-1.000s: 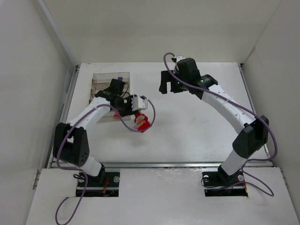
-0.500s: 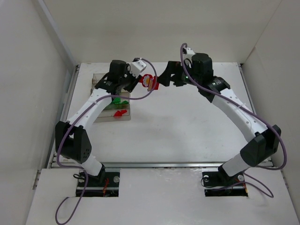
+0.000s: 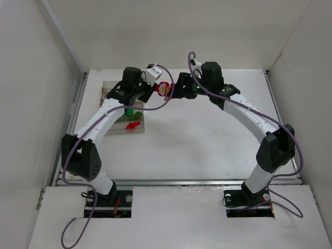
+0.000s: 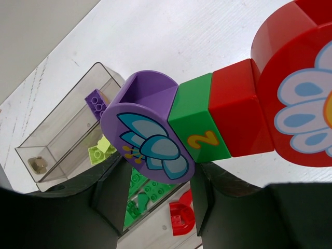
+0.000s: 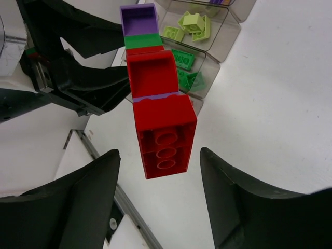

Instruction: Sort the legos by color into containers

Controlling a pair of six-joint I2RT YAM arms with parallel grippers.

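1. The left fingers [image 4: 111, 197] are clamped on the purple end of the flower-topped stack [image 4: 218, 129]. They hold it off the surface [image 3: 207, 140], lying roughly level, just past the far right corner of the tray [image 3: 110, 89].
2. From the held end outward, the stack runs: a purple half-round with an insect print, a green brick marked 2, a red brick, then the red flower disc.
3. The right fingers [image 5: 78, 202] stand apart, one on each side of the stack's free red end. The right wrist view shows a gap on both sides and no contact.
4. In the overhead view the two arms meet tip to tip over the far middle of the surface, with the stack bridging them.
5. The tray lies at the far left, its long side close to the left edge of the surface.
6. Its compartments hold a purple brick [image 4: 96, 101], lime bricks [image 4: 98, 150] and green bricks [image 4: 140, 184]. A red brick [image 3: 132, 124] is in the nearest one.
7. A broad stretch of white surface lies between the arms and the near edge, and more lies to the right. Upright walls border the left, far and right sides.
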